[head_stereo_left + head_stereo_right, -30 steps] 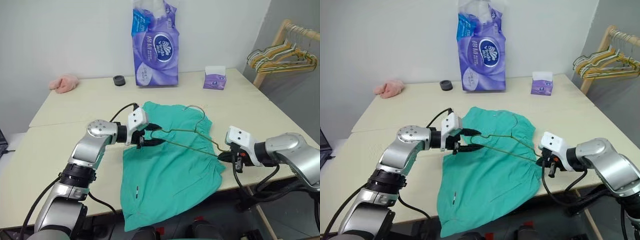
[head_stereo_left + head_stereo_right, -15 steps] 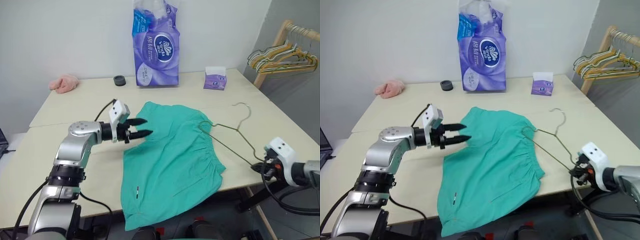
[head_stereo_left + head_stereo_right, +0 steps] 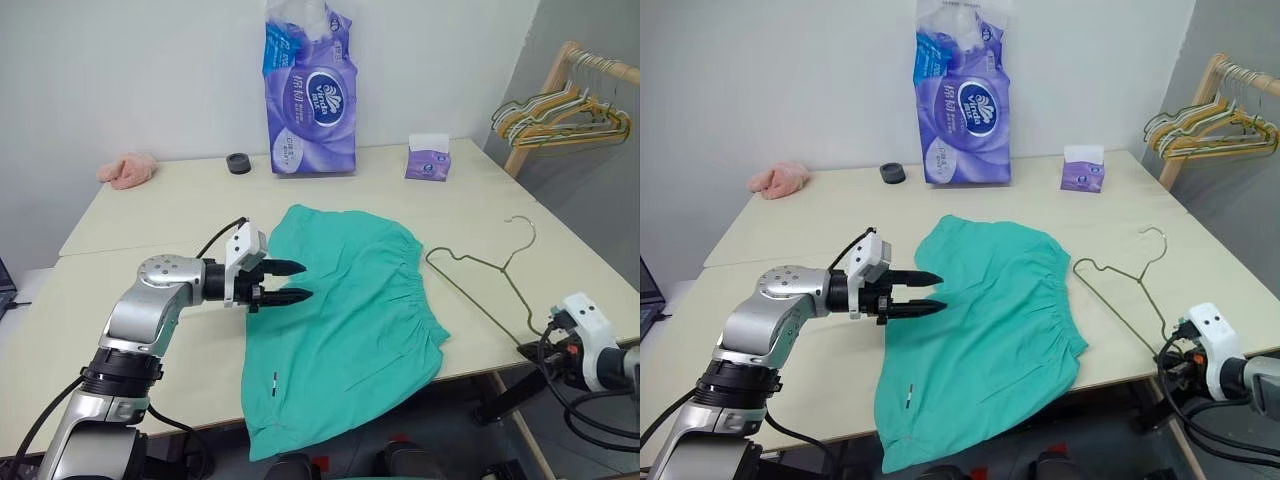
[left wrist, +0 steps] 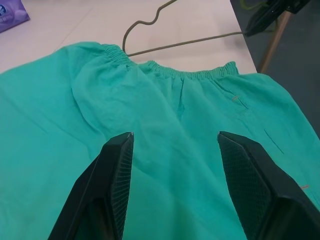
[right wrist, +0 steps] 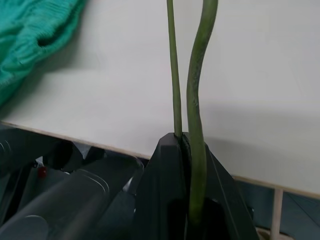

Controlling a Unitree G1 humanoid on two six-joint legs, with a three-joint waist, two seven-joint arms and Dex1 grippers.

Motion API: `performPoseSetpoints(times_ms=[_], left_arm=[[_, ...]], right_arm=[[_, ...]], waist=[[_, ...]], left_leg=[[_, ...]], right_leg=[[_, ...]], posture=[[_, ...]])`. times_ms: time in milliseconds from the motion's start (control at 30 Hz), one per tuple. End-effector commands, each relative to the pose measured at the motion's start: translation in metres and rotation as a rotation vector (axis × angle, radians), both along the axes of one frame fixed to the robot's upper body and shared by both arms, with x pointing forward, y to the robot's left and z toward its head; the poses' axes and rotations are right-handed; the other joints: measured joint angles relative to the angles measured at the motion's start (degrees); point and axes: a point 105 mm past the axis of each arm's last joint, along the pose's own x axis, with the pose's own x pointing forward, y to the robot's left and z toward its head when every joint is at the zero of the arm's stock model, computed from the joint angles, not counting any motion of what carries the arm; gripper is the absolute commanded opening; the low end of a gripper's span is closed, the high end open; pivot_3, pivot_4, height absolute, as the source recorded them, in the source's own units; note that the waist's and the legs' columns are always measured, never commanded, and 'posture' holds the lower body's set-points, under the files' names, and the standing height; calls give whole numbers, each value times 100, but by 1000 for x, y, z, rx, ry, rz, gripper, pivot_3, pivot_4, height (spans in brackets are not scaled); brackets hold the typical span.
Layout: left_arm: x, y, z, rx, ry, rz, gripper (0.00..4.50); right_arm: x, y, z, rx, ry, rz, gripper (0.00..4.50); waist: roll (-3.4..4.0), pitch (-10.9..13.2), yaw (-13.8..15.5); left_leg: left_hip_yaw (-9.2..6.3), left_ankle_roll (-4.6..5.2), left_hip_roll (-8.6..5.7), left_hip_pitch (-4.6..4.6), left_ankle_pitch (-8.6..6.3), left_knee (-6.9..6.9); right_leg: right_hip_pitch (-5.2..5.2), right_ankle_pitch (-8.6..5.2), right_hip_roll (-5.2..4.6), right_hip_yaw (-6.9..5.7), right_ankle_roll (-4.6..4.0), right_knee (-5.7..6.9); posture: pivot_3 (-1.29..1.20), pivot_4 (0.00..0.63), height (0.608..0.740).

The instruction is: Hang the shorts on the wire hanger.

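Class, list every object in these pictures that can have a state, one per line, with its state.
shorts: flat on the table, one leg over the edge, not on the hanger
wire hanger: beside the shorts, gripped at one corner
left gripper: open, empty, over the shorts
right gripper: shut on the wire hanger

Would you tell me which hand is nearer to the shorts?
Left. The left hand hovers open over the shorts; the right hand grips the wire hanger at the table's edge.
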Motion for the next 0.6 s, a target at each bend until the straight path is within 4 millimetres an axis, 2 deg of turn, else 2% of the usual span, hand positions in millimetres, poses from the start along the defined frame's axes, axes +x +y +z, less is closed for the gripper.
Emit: performPoseSetpoints(times_ms=[33, 333, 600], left_arm=[[9, 1, 10, -5, -66, 15, 2814], [17, 14, 13, 4, -93, 60, 2814], [27, 19, 24, 6, -134, 100, 2814]], right_arm=[[8, 11, 12, 22, -47, 38, 0], [9, 34, 20, 54, -47, 152, 0], [24, 31, -2, 16, 9, 149, 0]], waist=[[0, 0, 3], [0, 0, 3], [-5, -3, 4]], left_leg=[[0, 0, 0, 0, 0, 0], [-1, 1, 1, -1, 0, 0], [0, 1, 0, -1, 0, 1]], right_leg=[[0, 0, 0, 0, -1, 0], [-1, 3, 0, -1, -5, 0], [-1, 4, 0, -1, -3, -2]], posture=[[-84, 8, 740], [-75, 2, 740], [-73, 4, 740]])
